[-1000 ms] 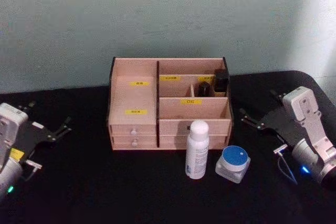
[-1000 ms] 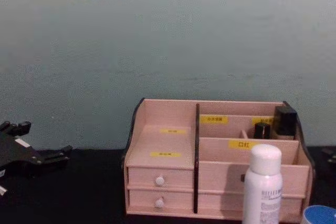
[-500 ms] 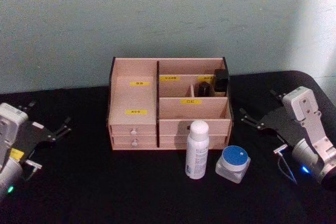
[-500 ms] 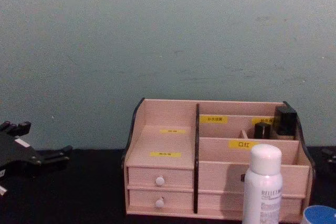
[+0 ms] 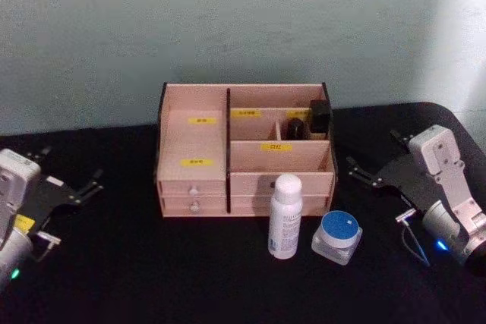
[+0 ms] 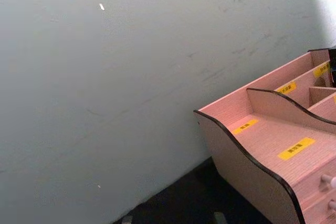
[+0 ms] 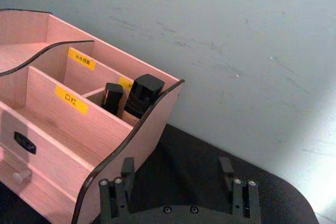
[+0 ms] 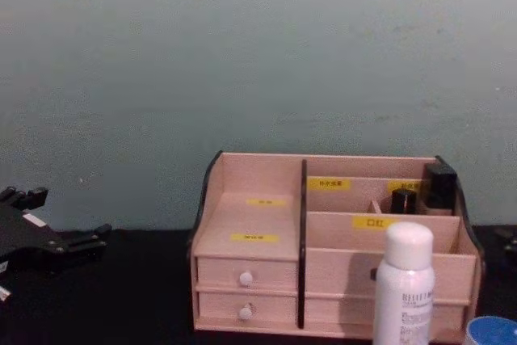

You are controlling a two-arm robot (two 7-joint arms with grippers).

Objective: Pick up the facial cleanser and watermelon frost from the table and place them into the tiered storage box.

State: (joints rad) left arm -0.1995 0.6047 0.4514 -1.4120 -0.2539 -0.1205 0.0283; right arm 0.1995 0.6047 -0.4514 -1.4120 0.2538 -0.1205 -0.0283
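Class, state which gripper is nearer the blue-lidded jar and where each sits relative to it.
Right. The right gripper sits just right of the jar, slightly behind it; the left gripper is far to its left, beyond the box.

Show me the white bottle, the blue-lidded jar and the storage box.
white bottle (image 5: 285,225), head view, on its label.
blue-lidded jar (image 5: 339,226), head view, on the lid.
storage box (image 5: 196,142), head view, on its left step.

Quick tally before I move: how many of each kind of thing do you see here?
Tiered storage box: 1
White bottle, on the table: 1
Blue-lidded jar, on the table: 1
Dark containers at the box's back right: 2
End effectors, left and right, both open: 2
Total: 7
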